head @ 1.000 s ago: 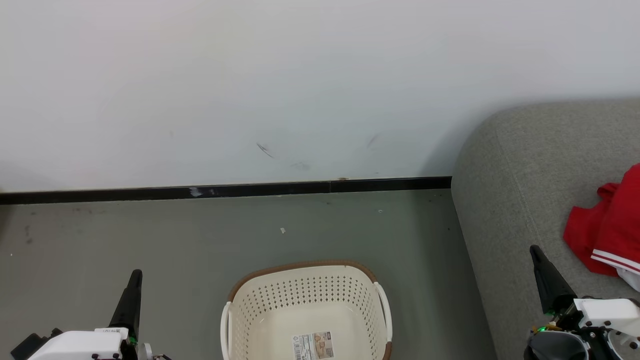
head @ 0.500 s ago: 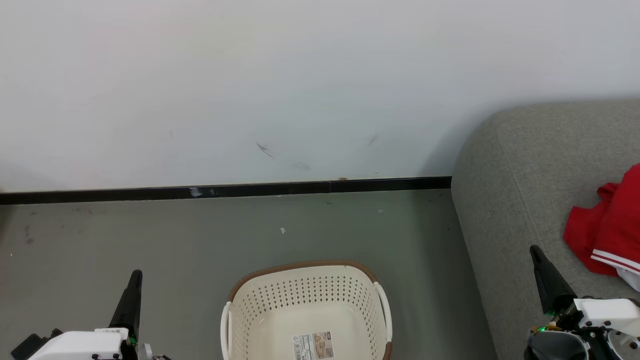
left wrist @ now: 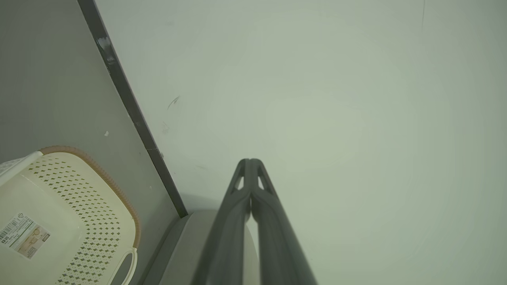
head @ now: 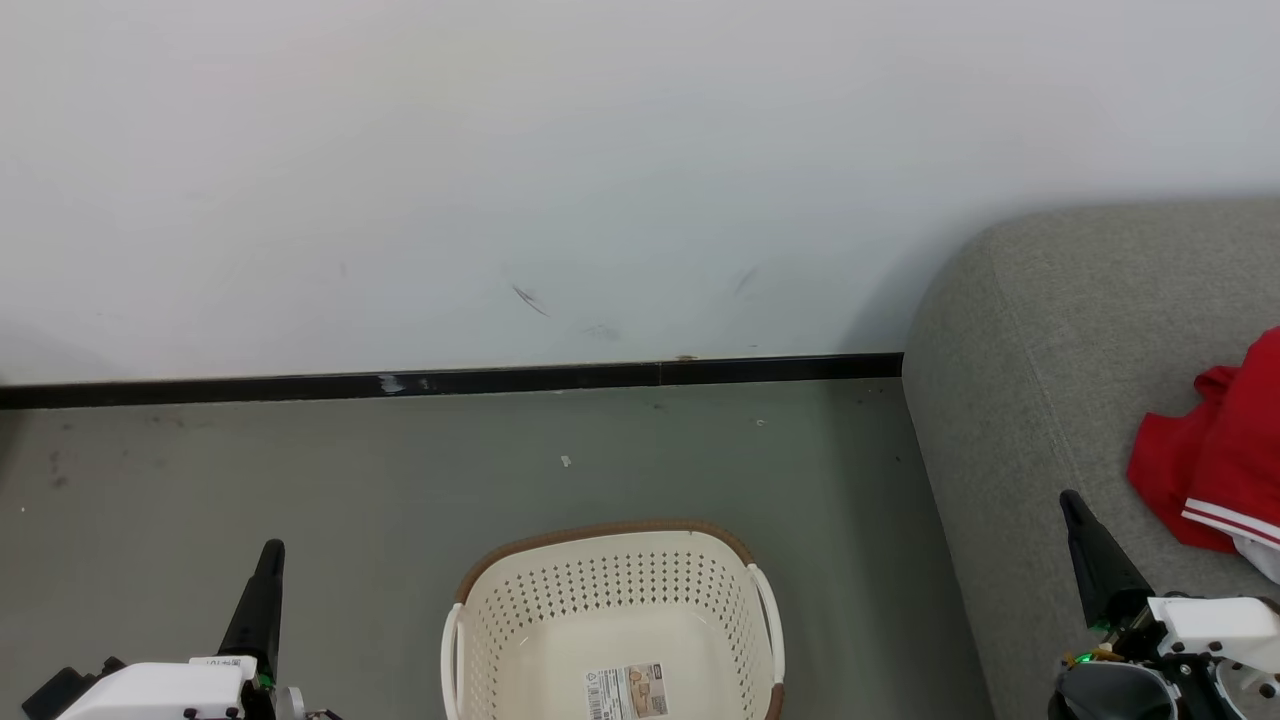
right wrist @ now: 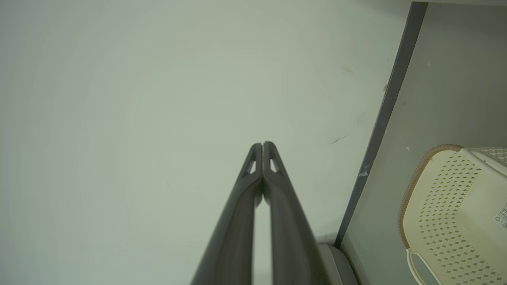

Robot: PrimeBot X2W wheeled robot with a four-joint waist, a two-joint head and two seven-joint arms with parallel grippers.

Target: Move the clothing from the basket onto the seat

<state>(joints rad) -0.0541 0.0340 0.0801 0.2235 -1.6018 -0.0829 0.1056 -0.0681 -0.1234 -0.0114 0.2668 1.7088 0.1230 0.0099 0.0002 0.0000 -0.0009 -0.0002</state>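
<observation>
Our left pincer (head: 270, 552) and right pincer (head: 1072, 500) are pinched flat, holding nothing; basket (head: 600, 531) between them, bare inside; red clothes (head: 1215, 450) lie on the sofa (head: 1040, 320) just right of the right one; a careless swing could drag them off

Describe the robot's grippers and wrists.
The left gripper and right gripper each have two long dark fingers tapering to a point, with a triangular cut-out near each tip. Both sit on white wrist housings with a green light at the finger base; the left housing carries a label.
</observation>
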